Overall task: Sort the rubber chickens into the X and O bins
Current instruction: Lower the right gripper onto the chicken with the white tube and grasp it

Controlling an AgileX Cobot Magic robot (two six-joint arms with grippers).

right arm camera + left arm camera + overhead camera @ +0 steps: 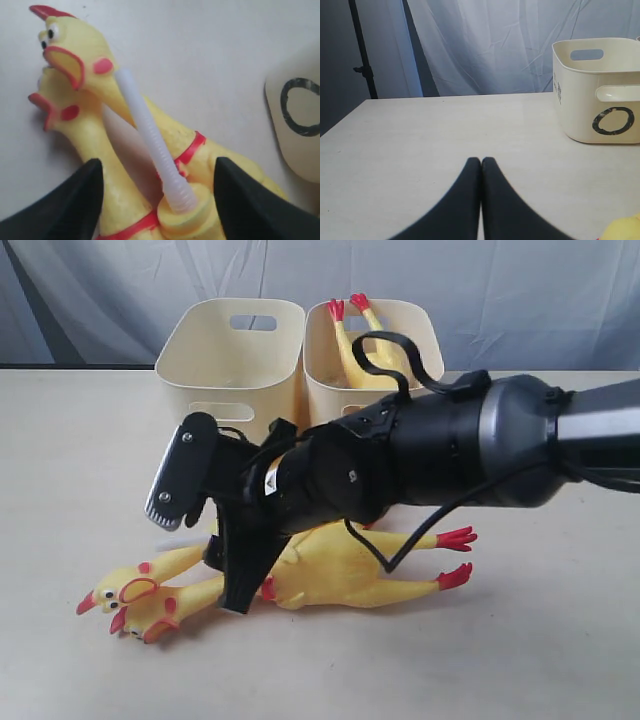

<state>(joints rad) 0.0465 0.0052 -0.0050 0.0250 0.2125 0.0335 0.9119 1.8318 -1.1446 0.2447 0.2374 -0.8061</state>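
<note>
Two yellow rubber chickens [330,575] lie side by side on the table, heads [120,600] to the left, red feet [455,558] to the right. My right gripper [238,585] reaches across and hangs open right over them, one finger on each side of their necks [120,200]. Its fingertips [75,200] hold nothing. A white ribbed tube [150,140] sticks out of one chicken. Another chicken [350,335] stands feet-up in the right cream bin [420,340]. The left bin [200,350] looks empty. The O bin [580,100] shows beyond my shut left gripper [481,161].
The O mark [300,107] on a bin wall shows close to the lying chickens. My right arm [450,450] hides the bins' marks in the exterior view. A pale curtain [450,280] hangs behind the table. A dark stand [362,50] rises past the table's far corner.
</note>
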